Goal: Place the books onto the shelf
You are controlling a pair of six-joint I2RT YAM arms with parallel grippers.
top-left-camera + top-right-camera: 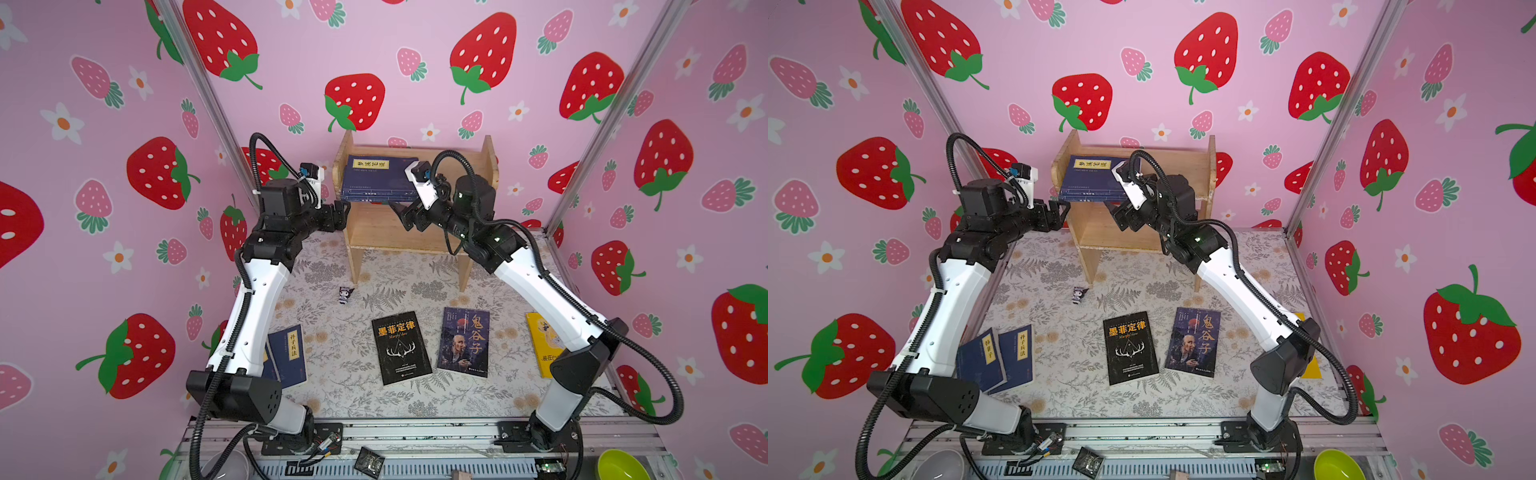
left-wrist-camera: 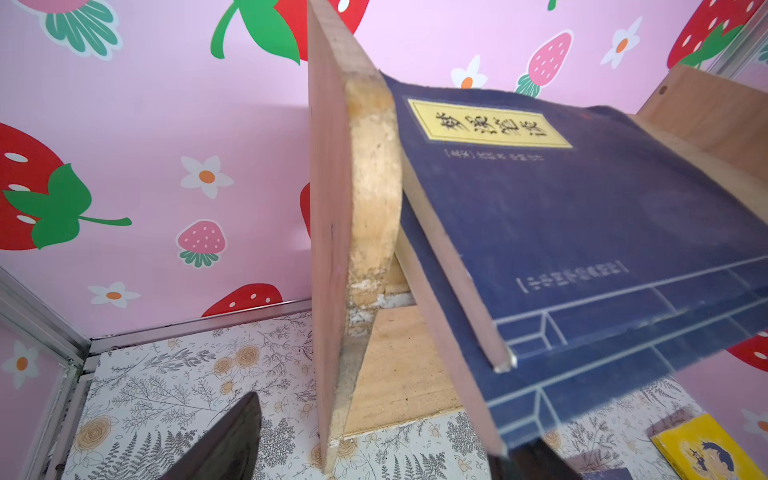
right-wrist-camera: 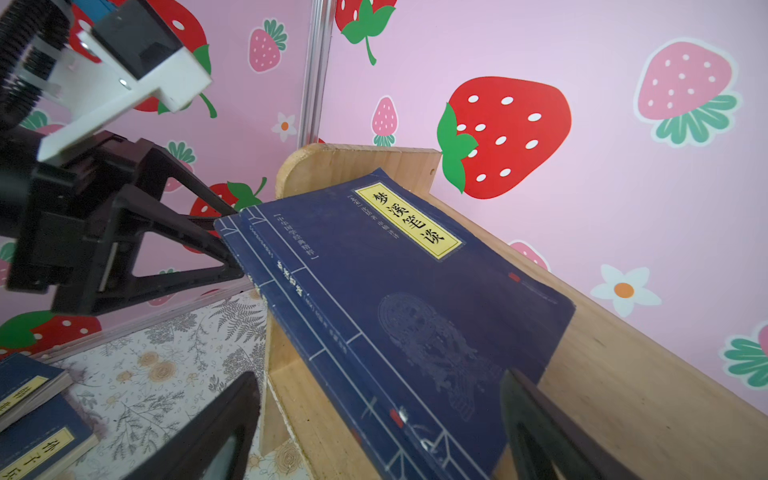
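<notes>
Navy stack (image 1: 374,178), two books, lay flat on shelf (image 1: 487,166) top tier, front edge overhanging. Left hand (image 3: 239,241) spread at stack's corner; right hand (image 1: 405,216) spread at other front corner. Neither pinched anything.

Judged step: push stack back evenly, both sides together, fingers clear of side panel.

Readable: top cover 梦溪笔谈. On bench (image 1: 340,370) — black book (image 1: 401,347) 墨菲定律, "Murphy's law"; portrait book (image 1: 464,343) 鬼谷子; navy book (image 1: 291,353) 孙子兵法.

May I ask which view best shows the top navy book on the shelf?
The right wrist view: the top navy book fills it, label sharp. The left wrist view shows the book close but blurred; both top views show the book small, partly behind the right arm.
</notes>
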